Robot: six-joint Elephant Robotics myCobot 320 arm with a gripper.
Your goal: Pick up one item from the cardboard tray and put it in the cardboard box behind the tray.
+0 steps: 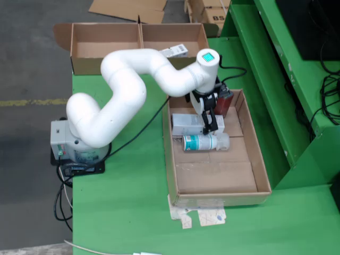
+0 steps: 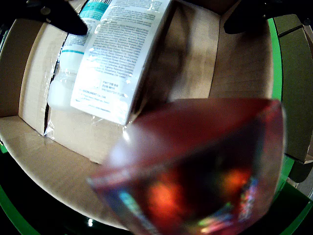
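In the fixed view the cardboard tray lies on the green table. It holds a white printed box, a teal and white bottle and a dark red box. My gripper is low over the white box's right end. In the wrist view the white box and the bottle lie below my gripper. Its dark fingers stand wide apart and hold nothing. The red box is blurred and very close to the lens. The cardboard box stands behind the tray.
The cardboard box has two compartments, and a white item lies by the front wall of the right one. A black cable runs across the table to the arm. Raised green framing borders the right side. Paper scraps lie at the tray's front.
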